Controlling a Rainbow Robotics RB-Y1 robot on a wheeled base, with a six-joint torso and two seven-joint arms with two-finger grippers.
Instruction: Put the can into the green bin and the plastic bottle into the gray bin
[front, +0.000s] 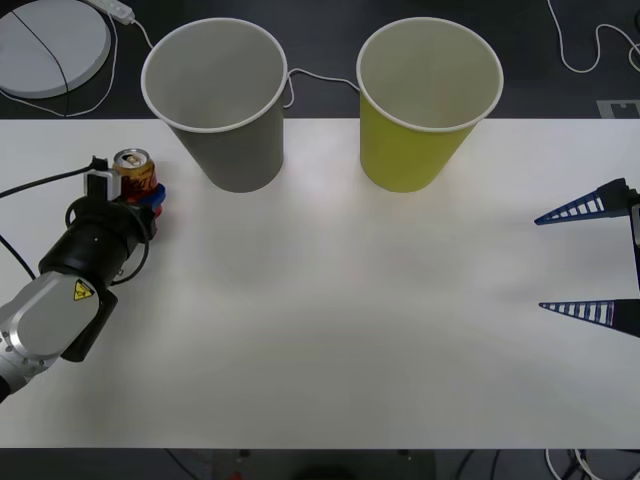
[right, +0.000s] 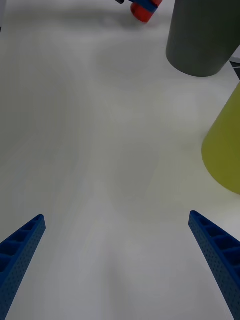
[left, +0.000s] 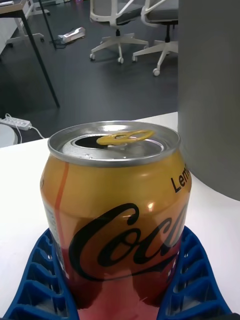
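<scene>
The can (front: 133, 171), red and orange with a metallic top, stands upright near the table's left edge. My left gripper (front: 143, 196) is shut on it, and its blue fingers (left: 42, 270) press both sides of the can (left: 115, 210). Just right of the can stands the gray bin (front: 225, 130), which rises close beside it (left: 210, 100). The green bin (front: 415, 150) stands farther right. My right gripper (front: 542, 263) hangs open at the table's right side, its fingers wide apart (right: 116, 216) over bare table. The plastic bottle is out of view.
The white table (front: 330, 330) stretches bare between the two arms. Behind its far edge lie a round white disc (front: 50, 45) and white cables (front: 580, 50) on a dark floor. Office chairs (left: 125, 25) stand in the room beyond.
</scene>
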